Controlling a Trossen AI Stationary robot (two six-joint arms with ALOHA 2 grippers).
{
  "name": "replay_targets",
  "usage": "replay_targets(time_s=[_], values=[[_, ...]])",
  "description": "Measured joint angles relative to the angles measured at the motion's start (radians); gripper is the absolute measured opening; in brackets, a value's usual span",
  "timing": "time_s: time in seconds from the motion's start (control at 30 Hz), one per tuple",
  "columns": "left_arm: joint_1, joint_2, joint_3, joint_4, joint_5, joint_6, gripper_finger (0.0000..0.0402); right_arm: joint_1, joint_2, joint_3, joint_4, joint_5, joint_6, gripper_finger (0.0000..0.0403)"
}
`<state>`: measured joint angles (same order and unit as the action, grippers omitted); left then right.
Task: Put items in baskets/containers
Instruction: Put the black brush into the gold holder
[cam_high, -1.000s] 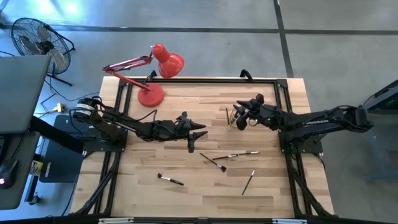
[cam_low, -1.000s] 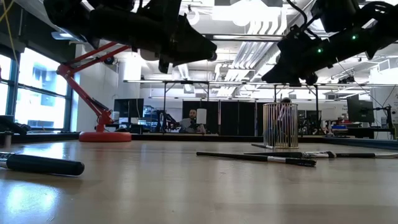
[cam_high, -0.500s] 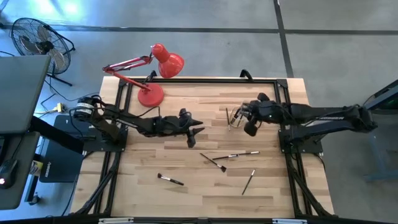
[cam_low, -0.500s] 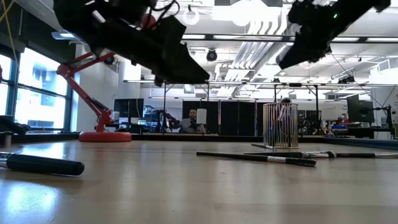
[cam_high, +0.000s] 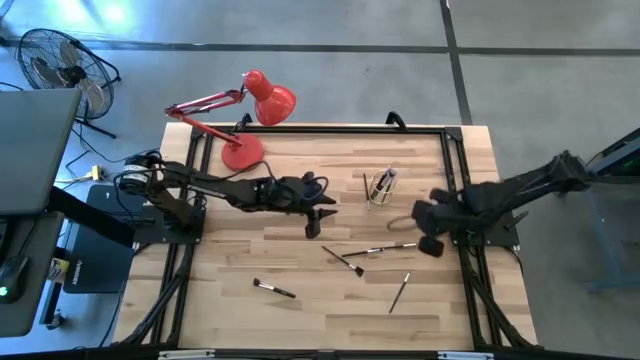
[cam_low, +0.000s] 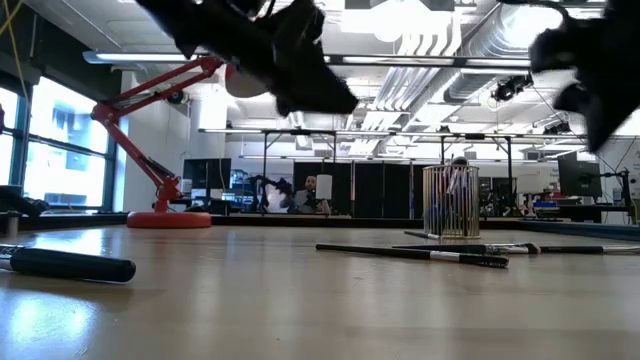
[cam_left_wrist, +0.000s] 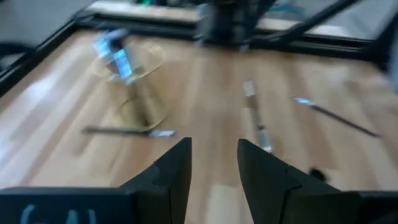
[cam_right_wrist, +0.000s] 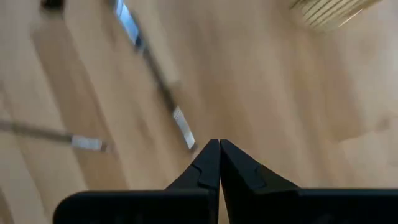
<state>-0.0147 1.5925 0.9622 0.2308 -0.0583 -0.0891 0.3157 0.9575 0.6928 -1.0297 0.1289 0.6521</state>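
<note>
Motion blur is smearing both wrist views, so brush details are hard to make out there. In the low view both arms are showing only as dark shapes cut off at the top edge.

A light wooden table (cam_high: 300, 310) is sitting inside a black frame on a grey concrete floor. A red lamp (cam_high: 243, 120) is standing at the table's 11 o'clock corner, and a fan (cam_high: 55, 62) is standing on the floor well beyond it. The low view is looking into a large room with ceiling lights, bright windows and a seated person (cam_low: 308, 194) far behind.

The cup (cam_high: 378, 187) is standing upright at about 1 o'clock from the table's centre, with several brushes (cam_high: 386, 180) leaning in it. Five loose brushes are lying on the table: one beside the cup, two (cam_high: 378, 248) crossing near 4 o'clock, one (cam_high: 399, 292) toward 5 o'clock, and one (cam_high: 272, 289) at 7 o'clock.

The left end effector (cam_high: 318, 214) is hanging over the table's centre, fingers (cam_left_wrist: 176, 171) spread a little, gripping nothing. The right end effector (cam_high: 430, 218) is hanging at 3 o'clock, near the table's edge, apart from the cup; its fingers (cam_right_wrist: 233, 172) are pressed together, empty.
</note>
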Motion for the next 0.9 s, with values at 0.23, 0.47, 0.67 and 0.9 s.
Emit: replay_targets(time_s=[0.23,0.47,0.67,0.9], values=[[-0.026,0.000,0.018,-0.004,0.044,0.059,0.0128,0.168,0.066,-0.113,0.118,-0.004,0.055,0.0001],[-0.026,0.000,0.018,-0.002,0.041,0.057,0.0128,0.219,0.171,-0.120,0.144,0.021,0.018,0.0010],[-0.025,0.000,0.018,-0.002,0.041,0.048,0.0128,0.220,0.271,-0.120,0.186,0.068,-0.054,0.0039],[-0.025,0.000,0.018,-0.002,0.049,0.028,0.0128,0.220,0.343,-0.120,0.221,0.061,-0.141,0.0079]])
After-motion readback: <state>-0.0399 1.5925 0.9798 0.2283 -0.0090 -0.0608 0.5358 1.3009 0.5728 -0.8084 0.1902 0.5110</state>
